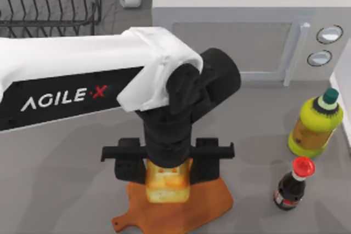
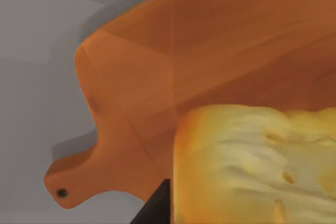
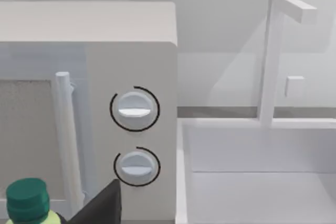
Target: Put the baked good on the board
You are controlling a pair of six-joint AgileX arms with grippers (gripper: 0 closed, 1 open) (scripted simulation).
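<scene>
Top view: nearest the camera is the left arm (image 1: pixel 82 80), its white shell lettered "AGILE·X" in white with a red X on a black panel; it reaches across the table and ends in the left gripper (image 1: pixel 167 176), whose two dark fingers (image 1: pixel 129 165) stand either side of the bread chunk (image 1: pixel 168 182) and pinch it. The bread sits directly beneath the wrist, over the cutting board (image 1: pixel 211 206) at the table's near edge, toward the end with the handle, which points to the near left corner. Whether the bread already touches the wood cannot be told; the coming move, in my judgement, is a straight lowering and release, with no sideways correction needed. The left arm is plainly the nearer one. A yellow-green bottle (image 1: pixel 315 127) and a small dark red-capped bottle (image 1: pixel 292 186) stand near the right edge; no label text is legible. A microwave (image 1: pixel 241 31) and a wire rack (image 1: pixel 52 1) occupy the far edge. Left wrist view: the bread fills the foreground close above the board, whose handle hole (image 2: pixel 62 193) is visible. Right wrist view: the right arm is parked facing the microwave dials (image 3: pixel 134 109); its finger state cannot be told.
</scene>
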